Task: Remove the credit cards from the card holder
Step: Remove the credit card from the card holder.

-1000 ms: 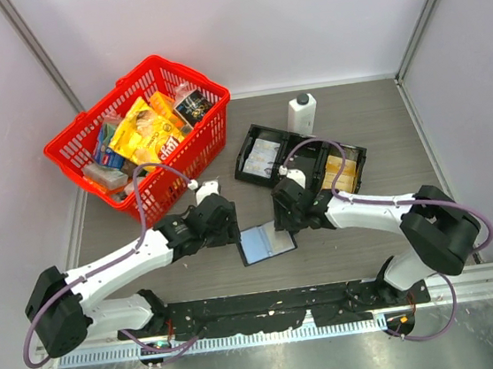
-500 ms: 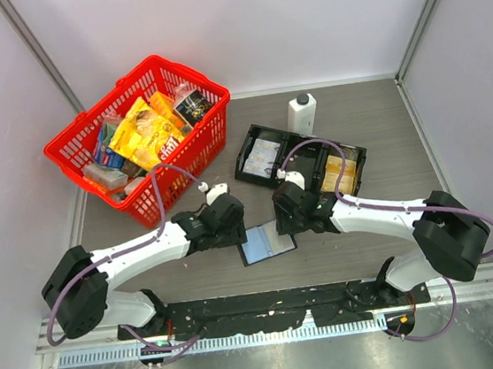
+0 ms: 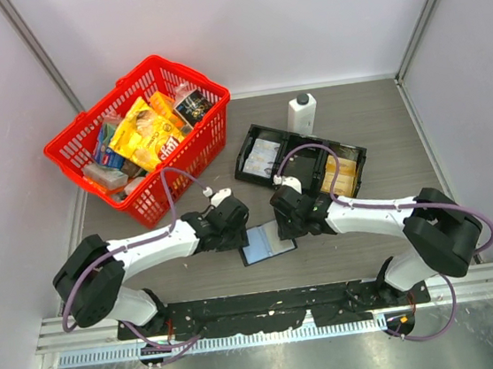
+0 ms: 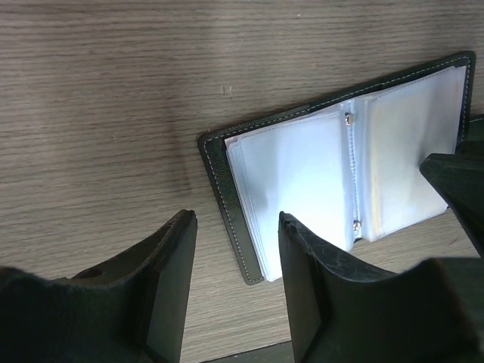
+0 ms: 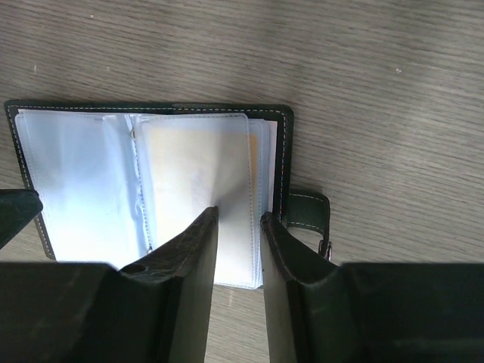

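Card holder (image 3: pixel 266 243) lies open flat on the desk (image 3: pixel 382 120), clear sleeves up. Left fingers (image 4: pixel 170 265) stand parted and empty over its 9 o'clock edge. Right fingers (image 5: pixel 189 257) hover narrowly parted above its 3 o'clock page. A black tray (image 3: pixel 243 156) sits at 12 o'clock and a red basket (image 3: pixel 186 160) at 10.

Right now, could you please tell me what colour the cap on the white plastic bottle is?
Black; the small cap shows best in the top external view.
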### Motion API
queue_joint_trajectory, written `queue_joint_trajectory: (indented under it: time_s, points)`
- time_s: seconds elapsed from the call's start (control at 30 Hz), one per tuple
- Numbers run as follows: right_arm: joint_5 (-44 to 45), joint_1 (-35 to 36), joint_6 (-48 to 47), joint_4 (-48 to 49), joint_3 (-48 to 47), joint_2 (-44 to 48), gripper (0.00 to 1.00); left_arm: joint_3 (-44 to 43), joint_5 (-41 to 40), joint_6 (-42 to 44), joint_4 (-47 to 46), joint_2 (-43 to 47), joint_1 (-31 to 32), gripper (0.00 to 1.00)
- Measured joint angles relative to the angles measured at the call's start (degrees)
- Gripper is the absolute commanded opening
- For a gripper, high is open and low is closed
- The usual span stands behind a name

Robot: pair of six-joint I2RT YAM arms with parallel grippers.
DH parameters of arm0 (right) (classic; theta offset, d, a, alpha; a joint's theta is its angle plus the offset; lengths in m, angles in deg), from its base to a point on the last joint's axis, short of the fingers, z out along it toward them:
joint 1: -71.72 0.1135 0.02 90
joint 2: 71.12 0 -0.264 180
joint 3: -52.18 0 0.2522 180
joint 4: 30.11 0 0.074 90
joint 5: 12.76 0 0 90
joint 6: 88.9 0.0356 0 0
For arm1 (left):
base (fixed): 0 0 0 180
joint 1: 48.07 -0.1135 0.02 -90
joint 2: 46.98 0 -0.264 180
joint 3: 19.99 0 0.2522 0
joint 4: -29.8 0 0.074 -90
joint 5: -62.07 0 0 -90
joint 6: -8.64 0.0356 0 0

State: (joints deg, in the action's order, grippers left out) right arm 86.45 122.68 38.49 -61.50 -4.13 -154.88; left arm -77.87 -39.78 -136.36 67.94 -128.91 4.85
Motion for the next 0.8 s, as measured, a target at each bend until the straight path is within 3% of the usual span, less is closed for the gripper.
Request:
queue_joint_trajectory:
  time_s: [0.27, 0.8]
  points:
    - [-0.92, 0.37, -0.46, 0.28, 0.02, -0.39, 0.24, 1.14, 1.36, -0.96, -1.57, -0.87, 0.35, 0.41]
    - [-4.07, 1.75, -1.25, -1.25, -2.60, -0.37, 0.32, 2.05, 2.78, -3.06, -3.43, -1.07, 1.07, 0.34]
